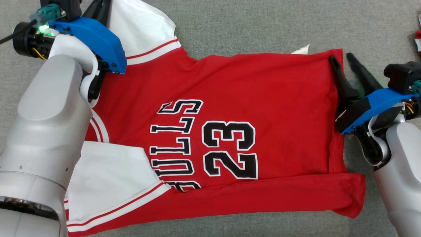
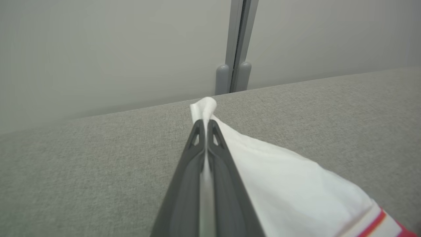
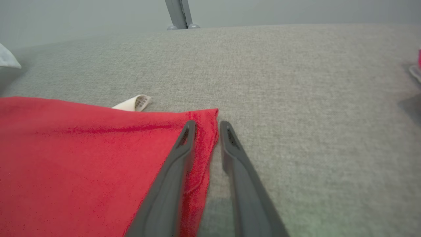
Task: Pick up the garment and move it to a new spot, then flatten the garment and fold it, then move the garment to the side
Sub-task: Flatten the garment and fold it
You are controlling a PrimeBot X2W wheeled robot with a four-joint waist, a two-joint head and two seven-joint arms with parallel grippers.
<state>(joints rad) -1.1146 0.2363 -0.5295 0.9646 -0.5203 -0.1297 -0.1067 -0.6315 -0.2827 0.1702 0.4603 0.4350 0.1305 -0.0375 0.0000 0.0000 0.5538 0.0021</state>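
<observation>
In its wrist view, the left gripper [image 2: 206, 126] is clamped tight on the tip of the white sleeve [image 2: 279, 171]. The red jersey [image 1: 263, 98] lies print-up across the middle of the head view. At centre right, the right gripper [image 3: 208, 126] straddles the hem's upper corner with its jaws apart (nothing pinched yet). I judge a fold is being set up, so next the right must clamp and both must lift together. Underneath is a grey woven surface [image 1: 250, 26]. Behind it are pale panels and a grey post [image 2: 236, 49].
</observation>
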